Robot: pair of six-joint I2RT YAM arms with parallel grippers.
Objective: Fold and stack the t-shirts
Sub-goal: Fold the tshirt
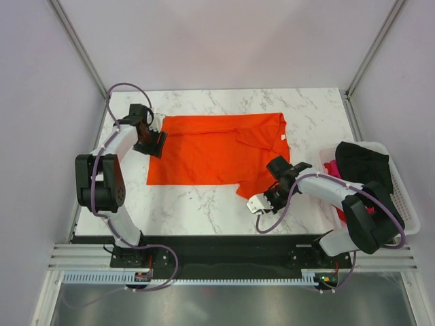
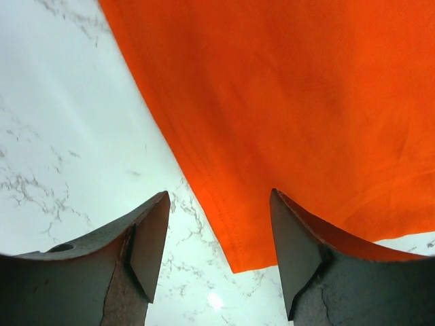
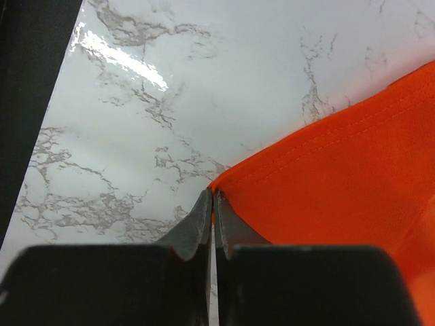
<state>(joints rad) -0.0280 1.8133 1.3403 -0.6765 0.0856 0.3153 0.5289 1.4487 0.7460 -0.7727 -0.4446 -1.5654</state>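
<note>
Fold just starting: orange t-shirt [image 1: 217, 153] flat mid-counter [image 1: 204, 210]. My left hand [image 2: 219, 204] gapes over its left-edge corner, holding nothing. My right hand [image 3: 212, 197] is closed at the near-right corner, though I can't tell if it has cloth. Next, left must pinch.

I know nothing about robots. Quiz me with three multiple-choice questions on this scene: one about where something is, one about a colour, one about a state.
1. Where does the white basket stand?
A) left edge of the table
B) right edge
C) far edge, centre

2. What colour is the t-shirt spread on the table?
A) black
B) pink
C) orange

3. How is the left tool?
A) open
B) shut on cloth
C) shut on nothing

Answers:
1 B, the top view shows it at the table's right edge.
2 C, bright orange cloth lies across the marble.
3 A, the left wrist view shows it gaping wide over the t-shirt's hem.
</note>
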